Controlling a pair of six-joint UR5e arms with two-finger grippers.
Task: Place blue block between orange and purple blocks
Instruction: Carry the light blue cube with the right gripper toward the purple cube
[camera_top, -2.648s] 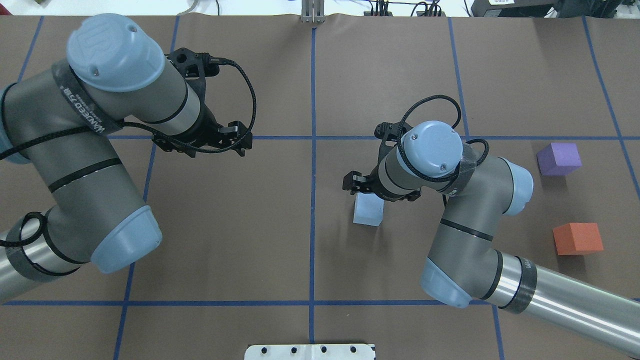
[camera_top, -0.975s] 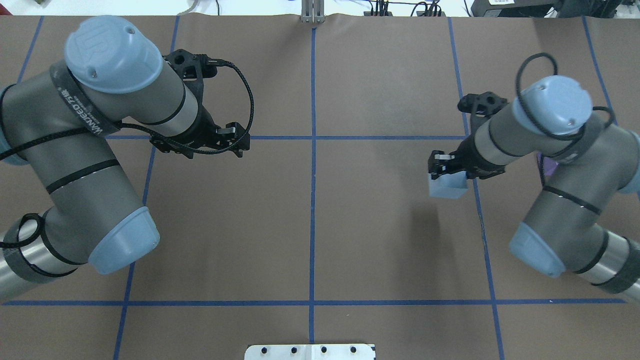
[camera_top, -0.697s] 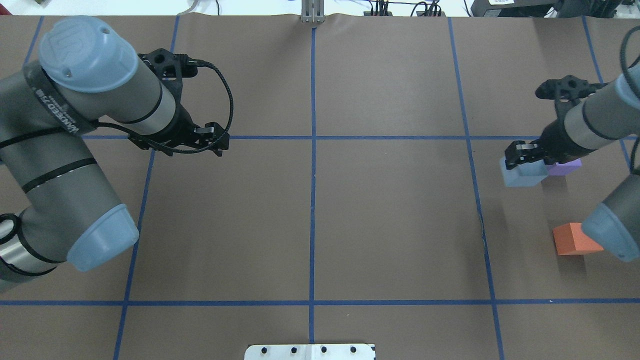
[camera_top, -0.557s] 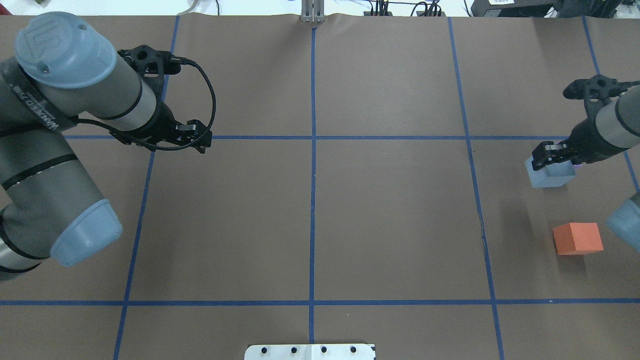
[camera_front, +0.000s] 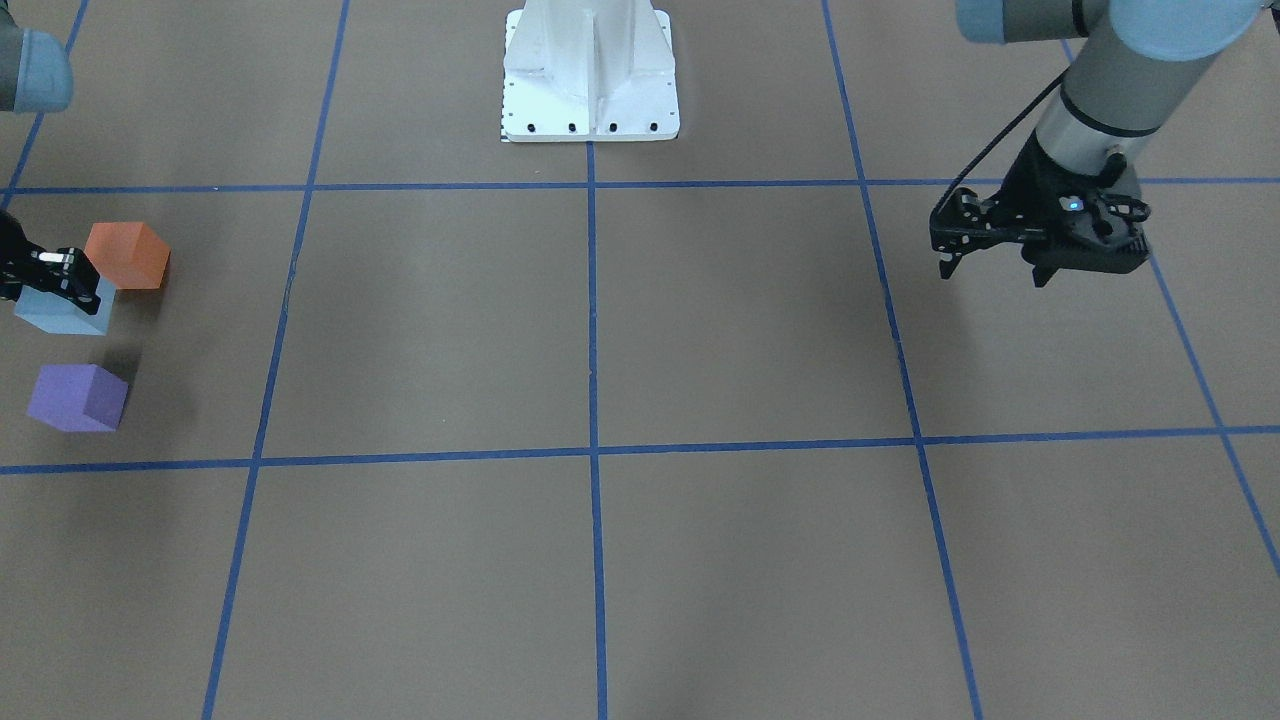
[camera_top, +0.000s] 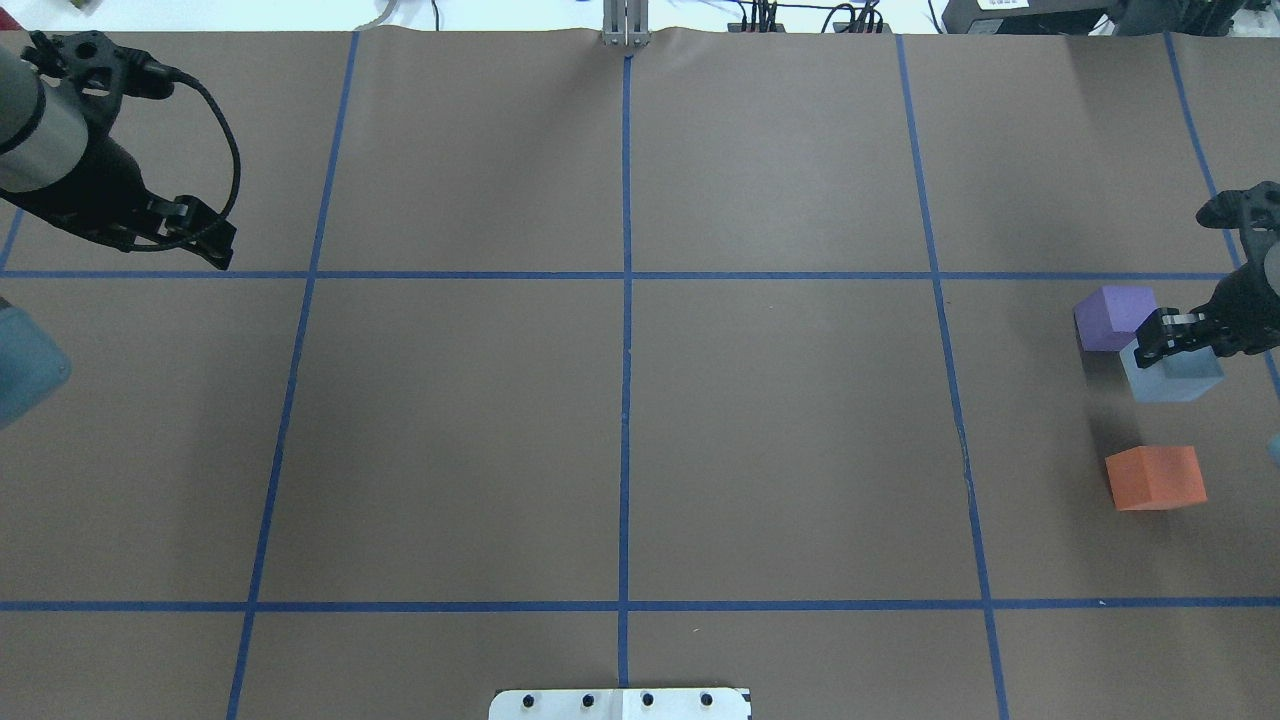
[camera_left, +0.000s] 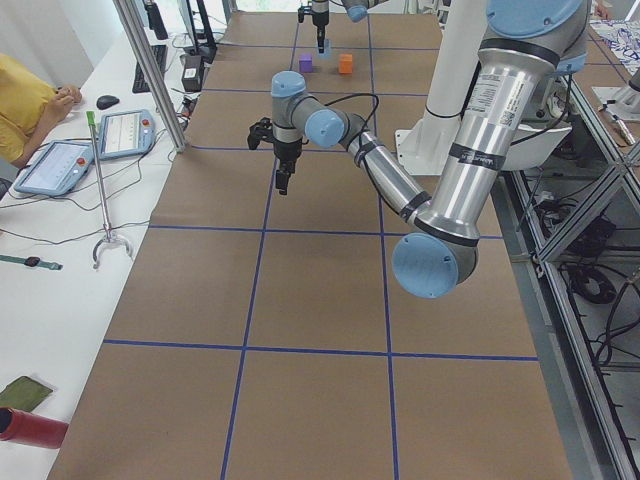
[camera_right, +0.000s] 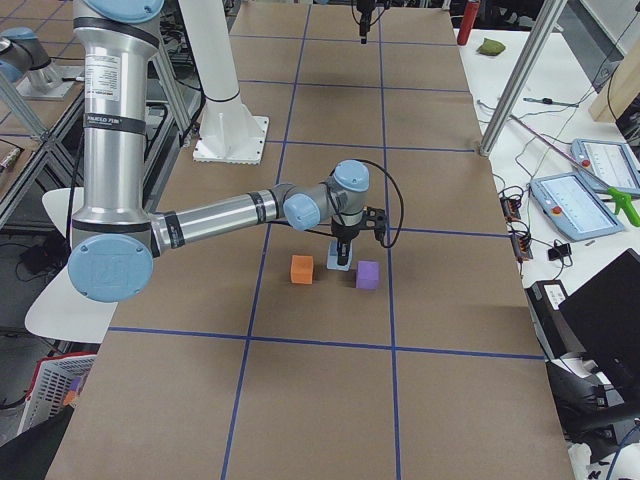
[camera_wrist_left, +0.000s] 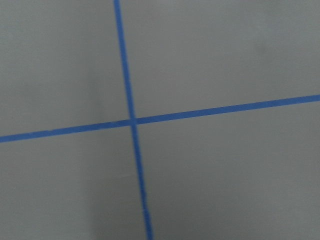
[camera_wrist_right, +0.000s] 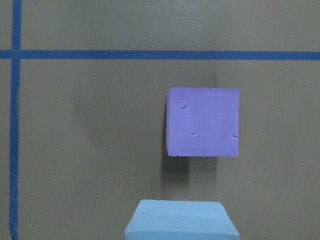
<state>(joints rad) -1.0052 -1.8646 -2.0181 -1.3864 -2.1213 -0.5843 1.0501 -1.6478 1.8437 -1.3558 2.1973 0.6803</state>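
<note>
My right gripper (camera_top: 1178, 338) is shut on the light blue block (camera_top: 1172, 378) and holds it between the purple block (camera_top: 1113, 317) and the orange block (camera_top: 1155, 477), nearer the purple one. Its shadow falls on the paper beside it, so it is well above the table. In the front view the blue block (camera_front: 60, 311) sits between orange (camera_front: 127, 255) and purple (camera_front: 78, 397). The right wrist view shows the purple block (camera_wrist_right: 203, 122) beyond the blue block's top edge (camera_wrist_right: 181, 222). My left gripper (camera_front: 993, 268) is open and empty, far off at the table's other side.
Brown paper with blue tape grid lines (camera_top: 626, 400) covers the table. The robot's white base plate (camera_front: 590, 70) is at the near middle edge. The blocks lie close to the table's right edge. The left wrist view shows only a tape crossing (camera_wrist_left: 132, 121).
My right gripper has carried the blue block from the table's middle to the right, past the purple block, into the gap between purple and orange. My left arm has drawn back to the left.
</note>
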